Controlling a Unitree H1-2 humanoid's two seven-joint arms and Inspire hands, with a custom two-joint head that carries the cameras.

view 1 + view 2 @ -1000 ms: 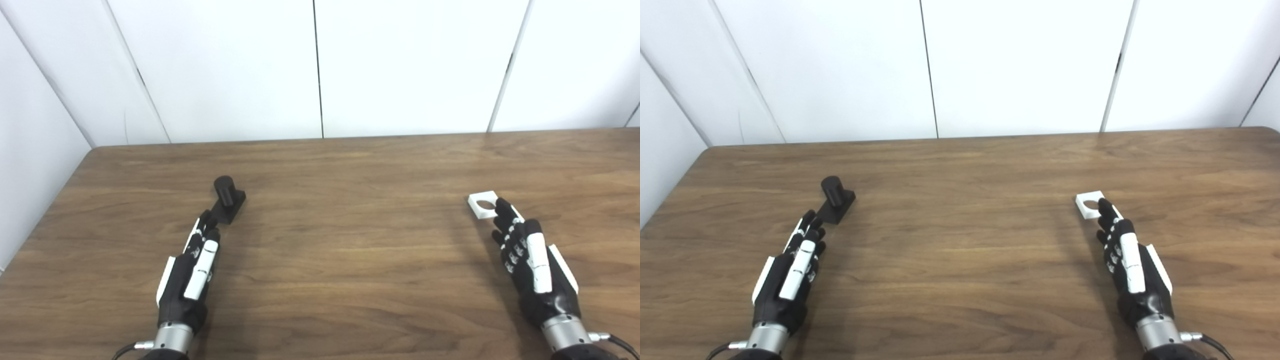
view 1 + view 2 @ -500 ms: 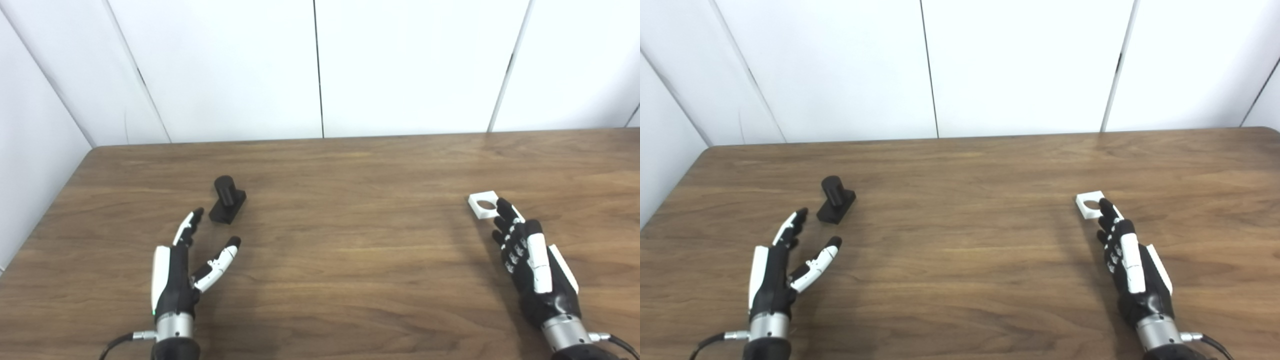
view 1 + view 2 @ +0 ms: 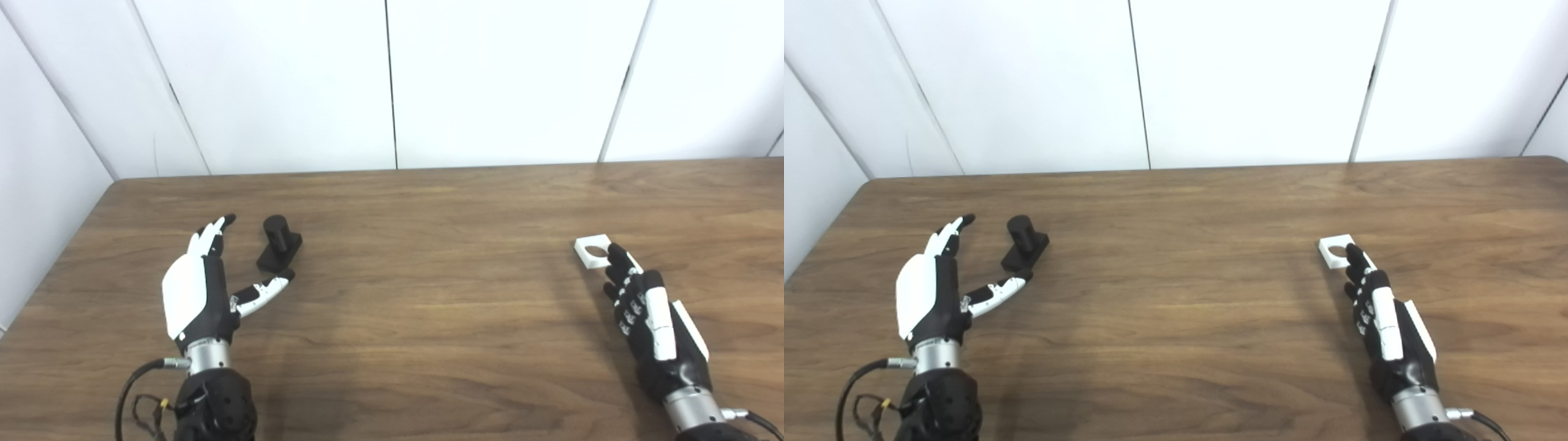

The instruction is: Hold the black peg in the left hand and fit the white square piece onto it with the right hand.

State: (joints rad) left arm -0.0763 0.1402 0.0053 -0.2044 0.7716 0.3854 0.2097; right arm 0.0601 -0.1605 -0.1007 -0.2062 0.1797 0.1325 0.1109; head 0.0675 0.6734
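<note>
white wall panels with dark vertical seams stand behind a brown wood-grain bench (image 3: 429, 257) that fills the lower part of both views; the black peg, a short cylinder upright on a black rectangular base (image 3: 279, 245), sits on the bench at about 9 o'clock from the centre of the view, touching no finger that can be seen; the left hand (image 3: 199, 288), black with a white back plate, is released and spread, its back turned toward the camera, its long fingers (image 3: 211, 233) reaching toward 12 o'clock just left of the peg, and its thumb (image 3: 266, 289) angled toward 2 o'clock, its tip just below the near edge of the base; the peg stands in the gap between fingers and thumb; the white square piece with a round hole (image 3: 593, 250) lies flat on the bench at about 3 o'clock, well apart from the peg; the right hand (image 3: 649, 318) lies low over the bench with its fingers straight and close together, grasping nothing, pointing toward 11 o'clock; its fingertips (image 3: 614, 252) overlap the near corner of the white piece, though contact cannot be told.
</note>
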